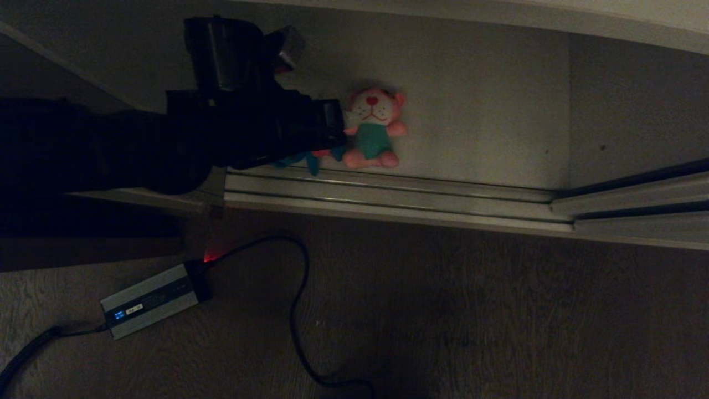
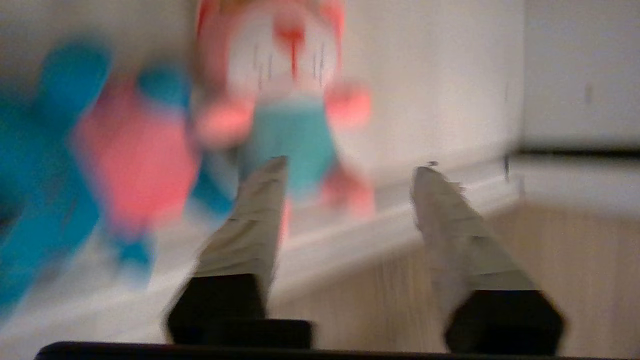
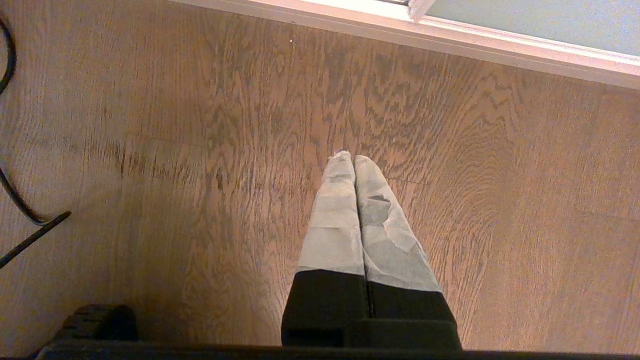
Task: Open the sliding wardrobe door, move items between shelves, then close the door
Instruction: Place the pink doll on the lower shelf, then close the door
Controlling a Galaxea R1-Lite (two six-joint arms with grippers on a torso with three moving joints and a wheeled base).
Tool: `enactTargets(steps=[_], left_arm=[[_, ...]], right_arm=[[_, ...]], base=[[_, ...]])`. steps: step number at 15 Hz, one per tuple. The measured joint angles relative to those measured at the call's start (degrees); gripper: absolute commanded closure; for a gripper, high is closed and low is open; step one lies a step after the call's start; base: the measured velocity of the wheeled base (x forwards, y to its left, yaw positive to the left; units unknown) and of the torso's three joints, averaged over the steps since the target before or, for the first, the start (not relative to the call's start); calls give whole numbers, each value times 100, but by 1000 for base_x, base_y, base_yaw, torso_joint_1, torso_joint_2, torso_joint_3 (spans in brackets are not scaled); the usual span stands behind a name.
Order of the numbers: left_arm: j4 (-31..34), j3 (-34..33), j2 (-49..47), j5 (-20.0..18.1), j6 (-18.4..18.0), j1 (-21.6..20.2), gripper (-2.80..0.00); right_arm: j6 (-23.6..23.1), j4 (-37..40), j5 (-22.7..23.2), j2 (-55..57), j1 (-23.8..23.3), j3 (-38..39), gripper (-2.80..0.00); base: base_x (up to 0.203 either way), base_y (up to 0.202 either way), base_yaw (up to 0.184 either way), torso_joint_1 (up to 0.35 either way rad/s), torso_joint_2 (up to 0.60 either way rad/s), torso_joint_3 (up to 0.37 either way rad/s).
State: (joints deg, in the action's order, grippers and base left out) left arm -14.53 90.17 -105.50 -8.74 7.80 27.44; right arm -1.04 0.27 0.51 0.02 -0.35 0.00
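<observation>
- The teal-blue toy (image 2: 55,165) lies off to one side of the left gripper (image 2: 350,167); the pink toy (image 2: 287,100) sits just ahead of its fingers, on the shelf (image 1: 471,111).
- A good grasp likely means centring on one toy first.
- Its jaws stand parted, empty.
- The right gripper (image 3: 352,160) hangs clenched above the floor (image 3: 150,125).

Pink plush (image 1: 374,128) beside teal plush (image 2: 45,165) on shelf (image 1: 487,111)
</observation>
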Motion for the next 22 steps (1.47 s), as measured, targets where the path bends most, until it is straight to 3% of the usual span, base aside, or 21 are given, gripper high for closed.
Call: enactTargets(steps=[6, 9, 11, 13, 16, 19, 22], left_arm=[[1367, -2871, 2898, 31, 29, -90, 0], [2333, -3871, 4468, 44, 24, -862, 0], [2847, -4424, 5494, 40, -37, -1694, 0], [3047, -5044, 6470, 61, -245, -2296, 0], [3149, -6171, 7932, 209, -711, -2758, 0], [3121, -7108, 9043, 764, -1090, -2832, 0], [2986, -7895, 10015, 921, -1473, -2773, 0]], right_arm=[[0, 0, 0, 0, 2, 0, 0], [2, 0, 0, 0, 2, 0, 0], [0, -1, 0, 0, 2, 0, 0], [0, -2, 0, 0, 0, 0, 0], [2, 2, 0, 0, 0, 0, 0], [0, 0, 0, 0, 0, 0, 0], [0, -1, 1, 0, 0, 0, 0]], base=[[0, 0, 0, 0, 0, 0], [0, 0, 0, 0, 0, 0], [0, 0, 0, 0, 0, 0], [0, 0, 0, 0, 0, 0], [0, 0, 0, 0, 0, 0], [0, 0, 0, 0, 0, 0], [0, 0, 0, 0, 0, 0]])
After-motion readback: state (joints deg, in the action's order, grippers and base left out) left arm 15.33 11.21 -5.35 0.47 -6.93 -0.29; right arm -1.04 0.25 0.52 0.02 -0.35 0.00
